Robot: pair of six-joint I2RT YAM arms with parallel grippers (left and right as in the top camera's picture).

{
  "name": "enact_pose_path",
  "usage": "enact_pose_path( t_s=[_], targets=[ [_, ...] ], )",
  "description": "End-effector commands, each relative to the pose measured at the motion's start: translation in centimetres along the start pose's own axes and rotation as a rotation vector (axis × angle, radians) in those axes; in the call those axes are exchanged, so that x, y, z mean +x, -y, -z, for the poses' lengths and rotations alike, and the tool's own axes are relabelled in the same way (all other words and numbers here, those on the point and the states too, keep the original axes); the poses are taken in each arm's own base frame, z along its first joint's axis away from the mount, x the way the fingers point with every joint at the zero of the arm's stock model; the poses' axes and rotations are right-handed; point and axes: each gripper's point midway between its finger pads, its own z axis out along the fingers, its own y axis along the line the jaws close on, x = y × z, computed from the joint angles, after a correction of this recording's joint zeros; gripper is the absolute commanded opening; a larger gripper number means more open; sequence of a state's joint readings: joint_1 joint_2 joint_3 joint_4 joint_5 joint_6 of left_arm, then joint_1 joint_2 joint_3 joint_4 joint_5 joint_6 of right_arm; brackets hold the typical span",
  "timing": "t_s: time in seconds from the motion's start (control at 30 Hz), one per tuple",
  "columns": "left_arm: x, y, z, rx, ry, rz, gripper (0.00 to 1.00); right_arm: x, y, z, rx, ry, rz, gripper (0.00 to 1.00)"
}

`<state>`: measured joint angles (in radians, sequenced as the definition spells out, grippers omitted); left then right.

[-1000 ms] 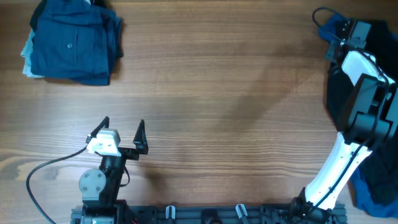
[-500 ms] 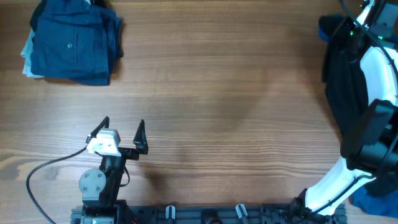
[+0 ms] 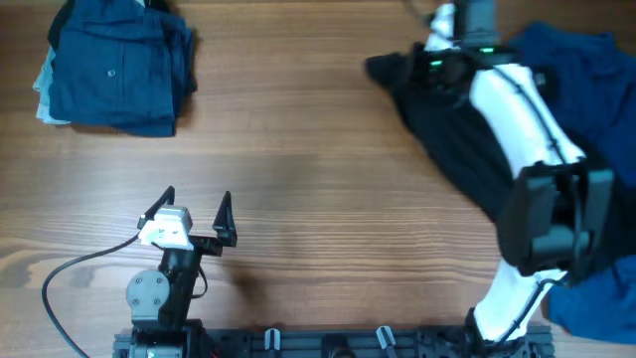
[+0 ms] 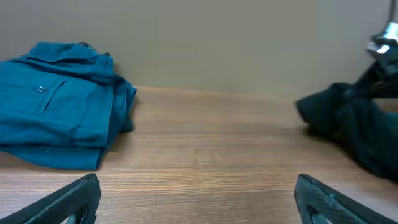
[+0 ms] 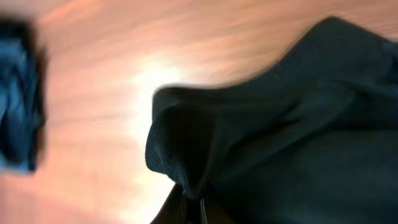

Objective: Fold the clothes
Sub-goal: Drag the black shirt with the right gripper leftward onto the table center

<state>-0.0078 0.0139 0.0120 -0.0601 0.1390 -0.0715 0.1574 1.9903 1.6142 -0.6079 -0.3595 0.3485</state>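
My right gripper (image 3: 429, 62) is clamped on a bunched edge of the dark garment (image 3: 442, 124). In my wrist view the jaws stand nearly together, with the fabric gathered between them and spilling away from the pinch. A second ago I was over at the far right edge of the table (image 3: 318, 149), with this cloth still heaped beside the pile there. Since then I have swung in toward the back middle and dragged it along, so it now trails from my grip back under my arm toward the right. Part of a blue garment (image 3: 581, 50) shows behind it at the right. I judge this to mean the piece is only being fetched into working room. It lies rumpled and stretched, not flat, so spreading comes first and no fold has been made on it yet. The folded blue stack (image 3: 114, 70) sits at the back left, well apart. My left gripper (image 3: 197, 197) has not moved. It hangs near the front edge with its fingers spread wide, holding nothing and touching nothing
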Motion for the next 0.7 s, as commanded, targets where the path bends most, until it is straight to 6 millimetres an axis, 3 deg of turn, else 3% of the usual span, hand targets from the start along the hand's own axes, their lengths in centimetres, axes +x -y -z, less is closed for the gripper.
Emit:
enact_pose_path(
  t_s=[0.0,0.17,0.27,0.37,0.5,0.57,0.67],
  targets=[
    [0.2,-0.1,0.0,0.0,-0.003,-0.015,1.0,3.7,-7.1,-1.6,-0.102,-0.086,0.091,0.04],
    [0.2,-0.1,0.0,0.0,-0.003,-0.015,1.0,10.3,-14.6,-3.6,-0.172,-0.2,0.238,0.15],
    [0.2,-0.1,0.0,0.0,-0.003,-0.015,1.0,12.3,-17.5,-3.9,-0.209,-0.213,0.29,0.18],
    [0.2,-0.1,0.0,0.0,-0.003,-0.015,1.0,13.7,-19.2,-4.0,-0.226,-0.221,0.321,0.2],
    [0.2,-0.1,0.0,0.0,-0.003,-0.015,1.0,11.7,-16.4,-3.8,-0.107,-0.17,0.291,0.27],
    [0.2,-0.1,0.0,0.0,-0.003,-0.015,1.0,9.7,-13.6,-2.4,-0.029,-0.138,0.245,0.31],
    [0.2,-0.1,0.0,0.0,-0.003,-0.015,1.0,6.5,-8.4,1.6,0.099,-0.093,0.149,0.38]
  ],
)
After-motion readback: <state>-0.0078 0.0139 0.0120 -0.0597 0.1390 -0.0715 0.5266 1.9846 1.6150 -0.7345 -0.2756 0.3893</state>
